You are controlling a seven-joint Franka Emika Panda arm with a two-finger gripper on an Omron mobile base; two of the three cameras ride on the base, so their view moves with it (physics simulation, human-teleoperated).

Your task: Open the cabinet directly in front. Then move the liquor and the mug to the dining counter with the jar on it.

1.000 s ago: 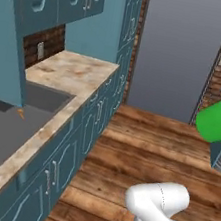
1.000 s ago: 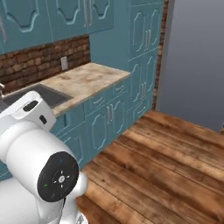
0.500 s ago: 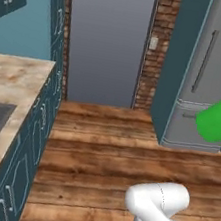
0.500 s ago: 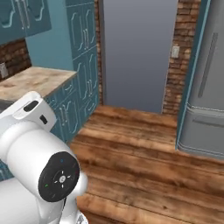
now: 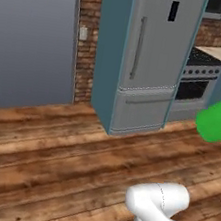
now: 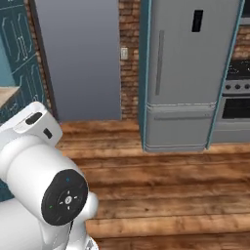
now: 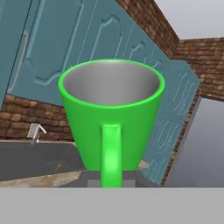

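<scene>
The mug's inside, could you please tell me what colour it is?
Plain grey inside the mug, against its bright green outside; the hand view shows it best.

No text, label, brand, number or sign can be read anywhere; the tall grey steel refrigerator (image 5: 150,63) carries a small dark rectangular panel (image 5: 173,11) high on its door, but it is blank at this sharpness; the bright green cylindrical mug (image 7: 112,118) has a plain wall with no print; the pale switch plate (image 6: 124,53) on the red brick wall is unmarked.
</scene>
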